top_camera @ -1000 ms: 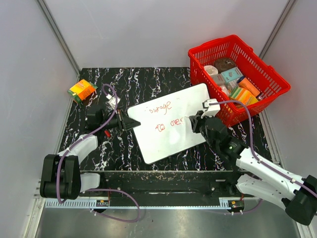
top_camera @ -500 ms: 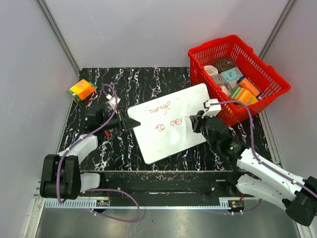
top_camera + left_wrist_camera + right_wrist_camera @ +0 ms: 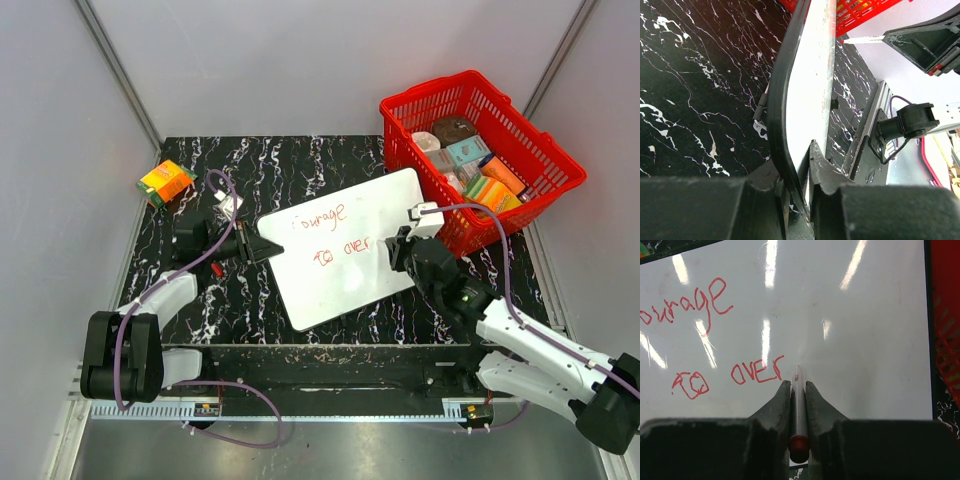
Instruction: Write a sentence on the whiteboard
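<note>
The board [image 3: 340,262] is held tilted up off the desk [image 3: 300,165], between the two arms. The left end effector [image 3: 262,247] is closed narrowly on the board's left edge, with one finger in front and one behind, as the left wrist view shows [image 3: 796,172]; there the board [image 3: 810,90] runs away edge-on. The right end effector [image 3: 395,250] hangs over the board's right part, clamped narrowly on a marker [image 3: 798,410]. Its fingers [image 3: 781,395] press against the barrel on either side.

The sentence [image 3: 715,340] is in thin red handwriting on two lines. The upper line reads "ourage", its first letter cut off by the frame edge, and the lower reads "to over". The marker's tip sits just right of the final "r". I cannot tell whether it touches the surface.

The board's long axis runs left to right and slants away from the arms on the right. Its far right corner is just beside a red basket [image 3: 540,195] of packets, and both written lines follow that axis. The marker points away from its arm, tip forward and red end cap nearest the wrist. An orange box [image 3: 165,182] sits at the desk's far left, well apart from the board; its print is too small to read.
</note>
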`<act>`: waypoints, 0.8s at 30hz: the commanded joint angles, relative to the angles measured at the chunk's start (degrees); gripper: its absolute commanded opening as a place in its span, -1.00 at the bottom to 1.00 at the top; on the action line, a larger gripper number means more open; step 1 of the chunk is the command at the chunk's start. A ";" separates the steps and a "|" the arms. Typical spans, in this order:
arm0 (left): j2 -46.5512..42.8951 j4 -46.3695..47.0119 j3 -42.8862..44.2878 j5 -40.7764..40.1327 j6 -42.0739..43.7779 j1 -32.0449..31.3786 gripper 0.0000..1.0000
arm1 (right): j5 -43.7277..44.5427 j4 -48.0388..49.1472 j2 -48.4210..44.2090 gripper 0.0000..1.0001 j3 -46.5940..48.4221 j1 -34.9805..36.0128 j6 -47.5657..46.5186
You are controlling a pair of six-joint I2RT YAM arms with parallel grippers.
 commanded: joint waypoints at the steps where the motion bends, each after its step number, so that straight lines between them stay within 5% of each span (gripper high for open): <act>1: 0.12 1.92 -0.19 -10.90 12.12 -0.12 -1.00 | 1.91 1.23 1.31 -1.00 1.01 -0.43 0.89; 24: 0.74 2.72 -0.36 -10.29 11.68 -0.21 -1.00 | 1.30 5.97 6.15 -1.00 4.00 -0.34 0.28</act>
